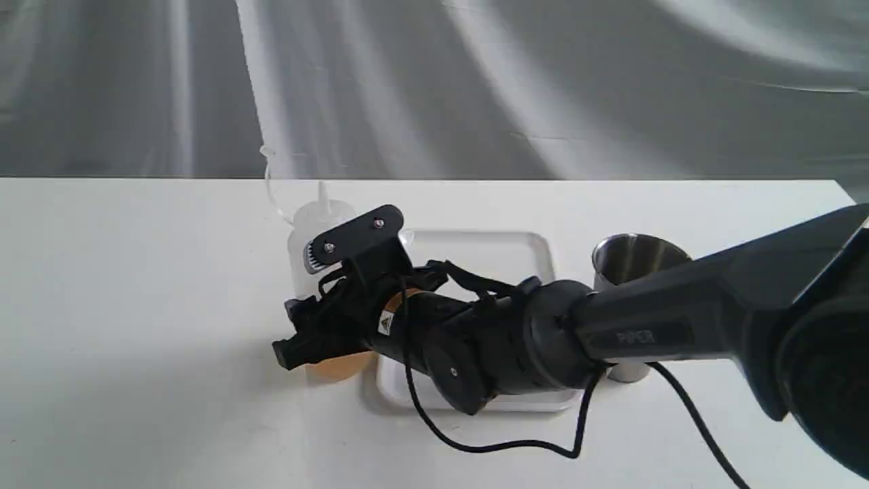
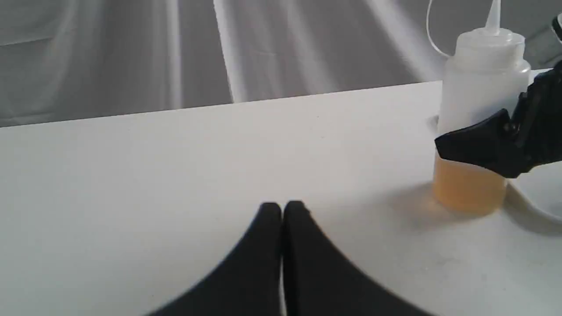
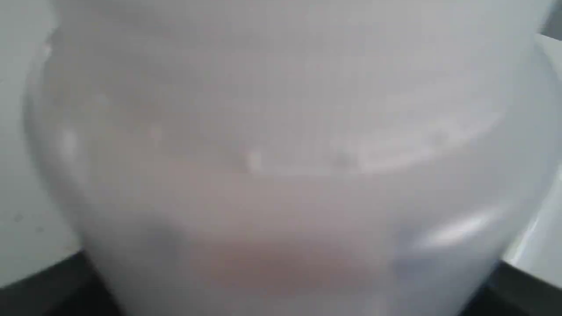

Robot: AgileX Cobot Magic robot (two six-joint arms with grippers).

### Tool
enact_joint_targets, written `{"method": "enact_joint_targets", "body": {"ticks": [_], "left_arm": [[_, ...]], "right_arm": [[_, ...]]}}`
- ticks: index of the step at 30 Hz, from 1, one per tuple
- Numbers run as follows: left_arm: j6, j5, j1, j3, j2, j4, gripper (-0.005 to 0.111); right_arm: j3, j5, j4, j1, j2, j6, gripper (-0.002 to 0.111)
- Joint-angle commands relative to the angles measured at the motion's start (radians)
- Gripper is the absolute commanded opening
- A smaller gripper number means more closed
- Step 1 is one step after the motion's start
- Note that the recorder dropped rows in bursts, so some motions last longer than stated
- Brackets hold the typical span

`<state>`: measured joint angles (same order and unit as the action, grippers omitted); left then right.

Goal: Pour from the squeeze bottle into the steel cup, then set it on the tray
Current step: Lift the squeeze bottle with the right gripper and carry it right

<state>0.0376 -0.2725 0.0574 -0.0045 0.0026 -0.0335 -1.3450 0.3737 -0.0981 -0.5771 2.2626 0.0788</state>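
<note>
Nearest the exterior camera, the right arm (image 1: 645, 319) reaches in from the right. It is black, with the word "PIPER" (image 1: 636, 337) in faint grey letters on its forearm. A black cable (image 1: 516, 445) hangs from it in a loop onto the white tabletop (image 1: 136, 305). A small white sticker (image 1: 385, 324) with a yellow warning triangle sits on the wrist; any text on it is too small to read.

The right claw (image 1: 300, 305) straddles the squeeze bottle (image 1: 309, 231), one finger on each side of its body. The pictures do not show whether the fingers are pressing it. The bottle stands upright on the tabletop just beside the left edge of the tray (image 1: 475, 248), with amber liquid in its lower part. No label or print can be seen on it.

In the left wrist view, the left claw (image 2: 283, 210) is clenched, its fingers together and holding nothing, well apart from the bottle.

The steel cup (image 1: 635, 255) stands right of the tray, partly hidden by the arm. A grey curtain (image 1: 475, 88) hangs behind.
</note>
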Motion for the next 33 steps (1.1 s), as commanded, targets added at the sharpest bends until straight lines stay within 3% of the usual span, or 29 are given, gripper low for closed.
{"method": "enact_joint_targets", "body": {"ticks": [1, 7, 11, 23, 28, 33], "left_arm": [[-0.005, 0.007, 0.006, 0.004, -0.003, 0.001, 0.0], [-0.005, 0.007, 0.006, 0.004, -0.003, 0.001, 0.0], [-0.002, 0.007, 0.006, 0.004, -0.003, 0.001, 0.0], [-0.006, 0.007, 0.006, 0.004, -0.003, 0.001, 0.0], [-0.006, 0.007, 0.006, 0.004, -0.003, 0.001, 0.0], [-0.006, 0.007, 0.006, 0.004, -0.003, 0.001, 0.0]], "right_arm": [[-0.004, 0.001, 0.007, 0.008, -0.003, 0.0, 0.047], [-0.004, 0.001, 0.007, 0.008, -0.01, 0.0, 0.024], [-0.004, -0.036, 0.017, 0.008, -0.052, -0.002, 0.016], [0.016, -0.332, 0.191, 0.032, -0.306, -0.065, 0.016], [0.127, -0.343, 0.284, 0.08, -0.465, -0.165, 0.016], [0.236, -0.466, 0.412, 0.157, -0.645, -0.277, 0.016]]}}
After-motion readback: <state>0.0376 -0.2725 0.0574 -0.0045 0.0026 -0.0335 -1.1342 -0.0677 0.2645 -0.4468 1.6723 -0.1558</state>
